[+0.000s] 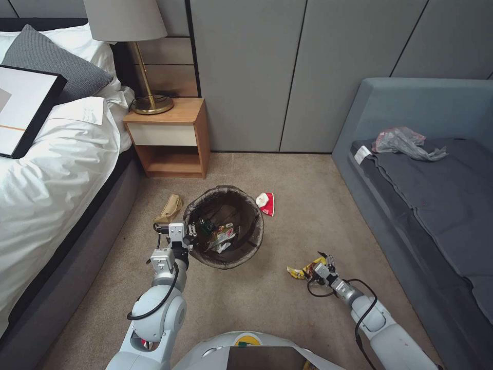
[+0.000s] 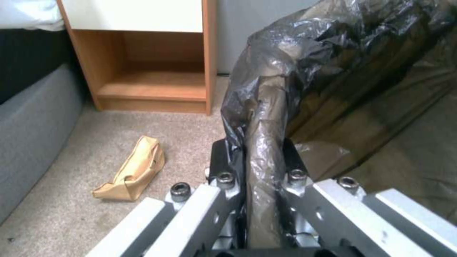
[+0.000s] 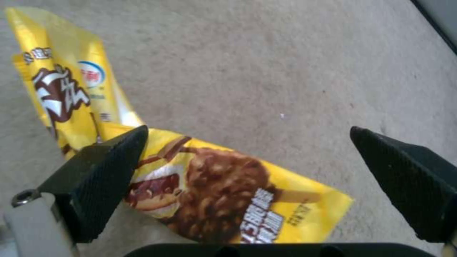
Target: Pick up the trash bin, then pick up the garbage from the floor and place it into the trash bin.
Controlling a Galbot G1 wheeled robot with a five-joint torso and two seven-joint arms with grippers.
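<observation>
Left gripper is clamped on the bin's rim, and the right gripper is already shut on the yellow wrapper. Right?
Not quite. The left gripper does clamp the bin rim, but the right gripper is open: the right wrist view shows its fingers spread over the yellow wrapper lying on the carpet.

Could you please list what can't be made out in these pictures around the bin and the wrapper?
- Trash bin: colour of the outer wall, hidden by the dark bag in head and left wrist views.
- Litter inside the bin: too small to identify, head view.
- Left gripper: pad faces covered by the clamped rim.
- Yellow wrapper: print blurred; one end cut off by the right gripper, open above it.
</observation>
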